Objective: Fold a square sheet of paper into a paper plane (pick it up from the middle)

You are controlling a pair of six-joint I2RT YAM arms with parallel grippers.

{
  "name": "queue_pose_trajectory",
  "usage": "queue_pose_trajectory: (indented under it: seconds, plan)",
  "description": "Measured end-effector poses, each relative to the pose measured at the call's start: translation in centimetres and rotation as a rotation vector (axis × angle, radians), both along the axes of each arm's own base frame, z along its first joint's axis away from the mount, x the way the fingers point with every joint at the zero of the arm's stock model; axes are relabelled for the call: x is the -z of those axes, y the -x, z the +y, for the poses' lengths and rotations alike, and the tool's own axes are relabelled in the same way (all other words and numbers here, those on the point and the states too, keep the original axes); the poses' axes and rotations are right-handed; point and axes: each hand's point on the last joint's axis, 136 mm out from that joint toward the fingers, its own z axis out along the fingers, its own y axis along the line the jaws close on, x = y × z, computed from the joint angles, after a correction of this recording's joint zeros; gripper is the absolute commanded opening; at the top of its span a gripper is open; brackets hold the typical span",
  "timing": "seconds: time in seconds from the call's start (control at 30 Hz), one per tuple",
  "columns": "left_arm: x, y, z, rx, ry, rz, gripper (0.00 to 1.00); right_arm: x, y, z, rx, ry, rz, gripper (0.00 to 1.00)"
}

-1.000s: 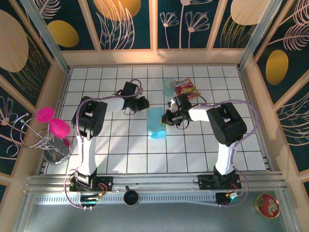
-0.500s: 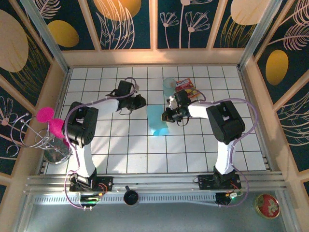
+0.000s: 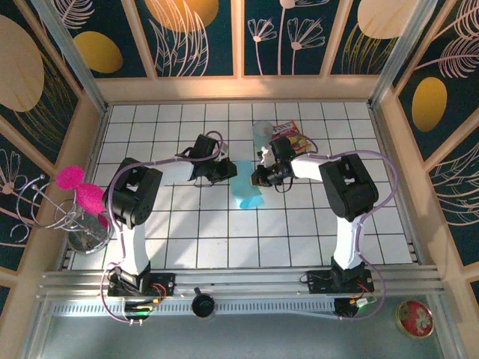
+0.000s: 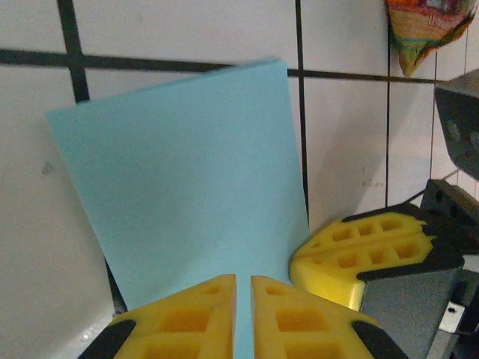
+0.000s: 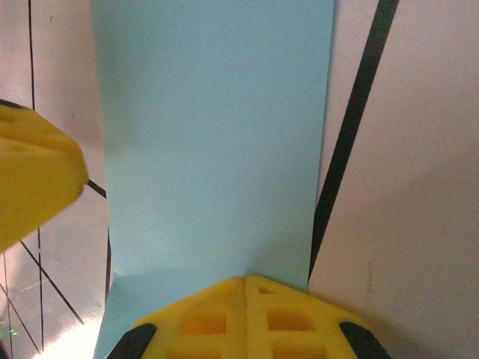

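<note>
The square sheet of paper (image 3: 243,191), light teal, lies on the white tiles folded into a narrow rectangle. No paper plane is in view. My left gripper (image 3: 227,171) is moving at the sheet's far left edge. In the left wrist view its tips (image 4: 243,288) are all but shut, with the flat paper (image 4: 187,164) showing through a thin slit. My right gripper (image 3: 257,177) sits at the far right edge. Its tips (image 5: 245,284) are shut on the paper (image 5: 213,134), pinching it. Each wrist view shows the other gripper's yellow finger (image 4: 359,250) (image 5: 30,179) close by.
A pale blue cup (image 3: 262,133) and a red-and-yellow snack packet (image 3: 288,136) (image 4: 423,30) stand just behind the grippers. A wire stand with pink balls (image 3: 75,202) is at the left edge. Wooden walls enclose the tiled floor.
My left gripper has moved right, from the bare tiles to the paper's left edge. The right gripper has stayed shut at the right edge, shifting only slightly.
</note>
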Motion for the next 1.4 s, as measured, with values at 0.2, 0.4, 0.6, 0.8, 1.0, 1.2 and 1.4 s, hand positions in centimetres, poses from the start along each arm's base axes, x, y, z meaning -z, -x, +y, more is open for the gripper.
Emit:
queue_pose_trajectory:
  seconds: [0.2, 0.4, 0.6, 0.8, 1.0, 1.2, 1.4]
  plan:
    - [0.5, 3.1, -0.6, 0.011, 0.034, 0.055, 0.13, 0.0, 0.0, 0.0, 0.001, 0.0, 0.001, 0.05]
    - [0.4, 5.3, -1.5, 0.032, 0.062, 0.083, 0.13, 0.1, 0.0, 0.0, 0.004, -0.001, 0.003, 0.05]
    - [1.1, 6.9, -1.8, 0.042, 0.063, 0.116, 0.12, 0.1, 0.0, 0.0, 0.013, -0.004, 0.008, 0.05]
    - [2.6, 7.9, -0.9, 0.023, 0.041, 0.146, 0.11, 0.2, 0.0, -0.1, 0.021, -0.005, 0.012, 0.05]
    - [2.6, 8.0, -0.3, 0.01, 0.007, 0.118, 0.12, 0.2, 0.0, -0.1, 0.023, -0.008, 0.013, 0.05]
    - [1.6, 8.2, 0.3, 0.003, -0.01, 0.104, 0.13, 0.2, -0.1, -0.2, 0.029, -0.011, 0.017, 0.04]
    - [-0.2, 7.9, -0.9, 0.008, 0.053, 0.077, 0.13, 0.2, -0.1, -0.2, 0.038, -0.019, 0.021, 0.04]
